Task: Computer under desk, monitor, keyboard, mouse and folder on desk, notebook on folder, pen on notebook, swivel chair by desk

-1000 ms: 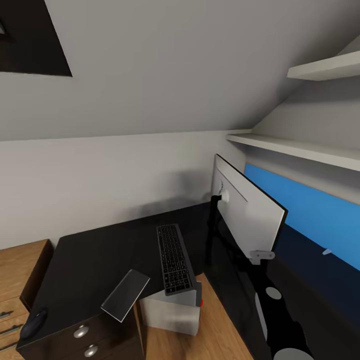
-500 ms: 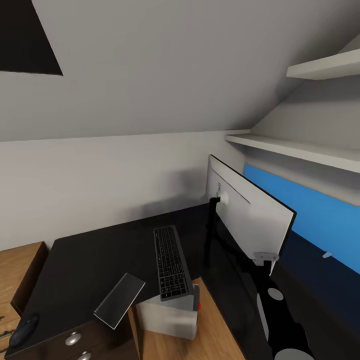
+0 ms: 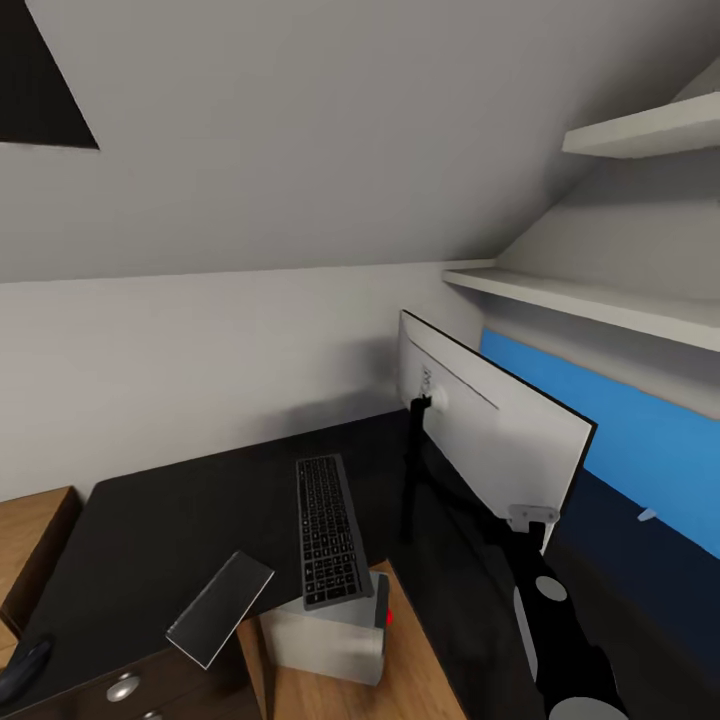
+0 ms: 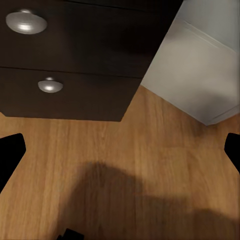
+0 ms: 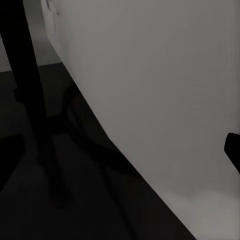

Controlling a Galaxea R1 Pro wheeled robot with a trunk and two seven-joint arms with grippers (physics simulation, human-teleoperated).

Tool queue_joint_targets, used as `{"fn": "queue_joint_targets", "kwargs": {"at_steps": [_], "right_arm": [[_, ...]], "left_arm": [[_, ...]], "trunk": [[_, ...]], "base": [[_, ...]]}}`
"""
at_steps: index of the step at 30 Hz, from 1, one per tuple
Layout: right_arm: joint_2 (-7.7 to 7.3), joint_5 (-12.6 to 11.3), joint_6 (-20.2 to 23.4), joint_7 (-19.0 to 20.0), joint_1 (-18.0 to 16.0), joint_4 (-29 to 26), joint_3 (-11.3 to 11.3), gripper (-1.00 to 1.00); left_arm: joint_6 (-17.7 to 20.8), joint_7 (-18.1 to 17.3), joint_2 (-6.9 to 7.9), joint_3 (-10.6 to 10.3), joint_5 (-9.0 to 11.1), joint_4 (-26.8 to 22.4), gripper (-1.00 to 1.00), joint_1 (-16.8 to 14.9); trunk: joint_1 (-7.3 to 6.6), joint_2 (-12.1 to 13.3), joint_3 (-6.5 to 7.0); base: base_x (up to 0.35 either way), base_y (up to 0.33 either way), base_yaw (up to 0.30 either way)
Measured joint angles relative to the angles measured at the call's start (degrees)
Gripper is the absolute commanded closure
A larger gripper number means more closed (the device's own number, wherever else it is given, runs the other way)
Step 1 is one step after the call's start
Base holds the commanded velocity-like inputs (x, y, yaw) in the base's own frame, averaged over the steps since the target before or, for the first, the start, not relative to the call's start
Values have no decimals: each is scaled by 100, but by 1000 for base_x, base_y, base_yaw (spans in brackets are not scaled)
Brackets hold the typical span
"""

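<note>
Clearly your right gripper (image 3: 530, 517) is open behind the wide, pale-backed monitor (image 3: 490, 425) near its lower edge; top-heavy and rigid, so support the black stand (image 3: 410, 480). Left jaws: open.

Tabletop (image 3: 190, 520): black, smooth, faint sheen. Monitor (image 3: 490, 430) back: pale grey matt plastic look; stand (image 3: 412, 480) black, smooth. Keyboard (image 3: 325, 530): dark matt plastic look. Notebook (image 3: 220, 608): grey, smooth cover. Computer (image 3: 325, 640): light grey, flat matt sides. Drawer knobs (image 4: 26, 21): polished silvery metal look. Floor (image 4: 145, 165): light wood grain, satin.
</note>
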Motion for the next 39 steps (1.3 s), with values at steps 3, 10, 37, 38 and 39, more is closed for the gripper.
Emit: {"fn": "queue_joint_targets", "kwargs": {"at_steps": [3, 10, 37, 38, 39], "right_arm": [[-3, 2, 0, -1, -4, 1, -1, -100], [-5, 2, 0, -2, -4, 0, -1, -100], [-6, 5, -98, 10, -3, -5, 17, -100], [-6, 4, -102, 11, -1, -7, 17, -100], [-6, 4, -105, 12, 1, -8, 16, -100]], "left_arm": [[-1, 0, 0, -1, 0, 1, -100, 0], [-2, 0, 0, 0, -2, 1, -100, 0], [3, 0, 7, 8, 7, 1, -100, 1], [5, 0, 5, 8, 8, 1, -100, 0], [3, 0, 9, 9, 9, 1, -100, 0]], "trunk": [[0, 0, 0], [-1, 0, 0], [0, 0, 0], [0, 0, 0], [-1, -1, 0]], "base": [[6, -13, 0], [73, -60, 0], [8, -7, 0], [106, 16, 0], [179, 48, 0]]}}
